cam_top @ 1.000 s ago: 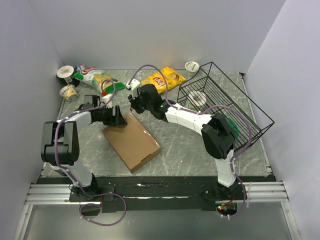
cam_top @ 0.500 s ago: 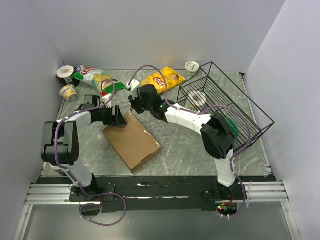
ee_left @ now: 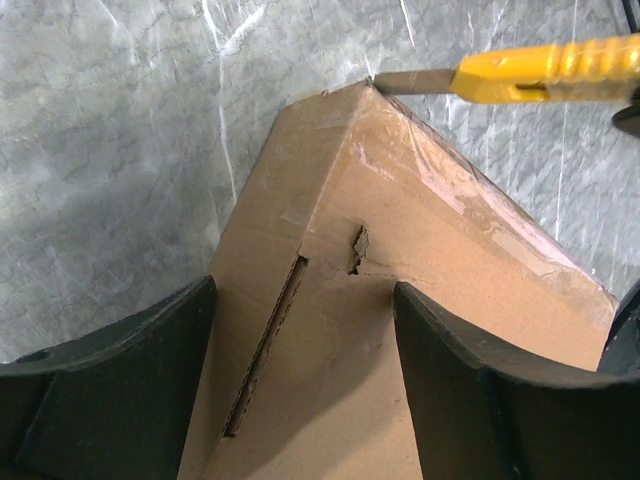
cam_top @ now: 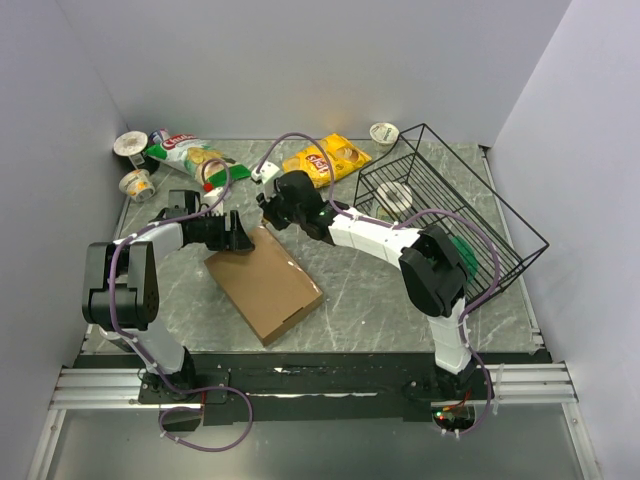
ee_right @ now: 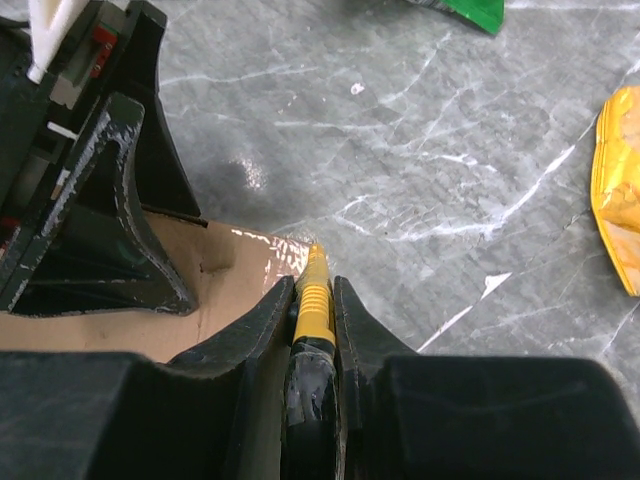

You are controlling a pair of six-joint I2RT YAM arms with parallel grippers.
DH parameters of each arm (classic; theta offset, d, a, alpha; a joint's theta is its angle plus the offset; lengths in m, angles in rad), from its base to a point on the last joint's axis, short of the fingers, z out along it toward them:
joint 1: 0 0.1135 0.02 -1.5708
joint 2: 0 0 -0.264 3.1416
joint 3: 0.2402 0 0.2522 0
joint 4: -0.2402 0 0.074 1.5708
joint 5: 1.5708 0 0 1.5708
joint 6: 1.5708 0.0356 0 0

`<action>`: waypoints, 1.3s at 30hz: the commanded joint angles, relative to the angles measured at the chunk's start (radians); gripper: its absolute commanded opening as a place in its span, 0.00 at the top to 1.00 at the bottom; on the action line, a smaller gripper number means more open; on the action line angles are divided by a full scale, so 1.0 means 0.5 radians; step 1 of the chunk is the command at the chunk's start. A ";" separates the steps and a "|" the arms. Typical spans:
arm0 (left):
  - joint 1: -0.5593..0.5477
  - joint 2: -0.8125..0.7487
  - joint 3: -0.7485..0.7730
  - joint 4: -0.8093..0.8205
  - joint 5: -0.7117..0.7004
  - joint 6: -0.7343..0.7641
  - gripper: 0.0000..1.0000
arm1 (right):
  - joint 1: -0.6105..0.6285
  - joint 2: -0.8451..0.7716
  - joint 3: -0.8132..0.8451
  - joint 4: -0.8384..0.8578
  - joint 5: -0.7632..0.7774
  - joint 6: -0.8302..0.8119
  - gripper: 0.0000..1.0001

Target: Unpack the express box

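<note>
Since the flat brown cardboard express box [cam_top: 265,285] looks light, pin its corner (left tool [cam_top: 237,239] spread, right tool [ee_right: 313,287] clenching yellow utility knife [ee_left: 540,72]).

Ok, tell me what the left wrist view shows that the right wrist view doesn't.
Only the left wrist: the blade of the knife at the taped corner of the box, plus a small tear in the cardboard. Only the right wrist: the right end effector shut on the knife, a yellow bag and a green bag's corner. Both: the box, the knife's yellow handle, the marble table, and the left end effector open over the box.
</note>
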 commanded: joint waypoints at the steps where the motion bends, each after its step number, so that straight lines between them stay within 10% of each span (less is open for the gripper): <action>1: -0.008 0.054 -0.019 -0.046 -0.121 -0.050 0.27 | 0.016 -0.023 -0.003 -0.102 0.049 0.066 1.00; 39: 0.026 0.076 -0.010 0.003 -0.406 -0.222 0.55 | 0.114 -0.597 -0.389 -0.731 0.242 0.152 1.00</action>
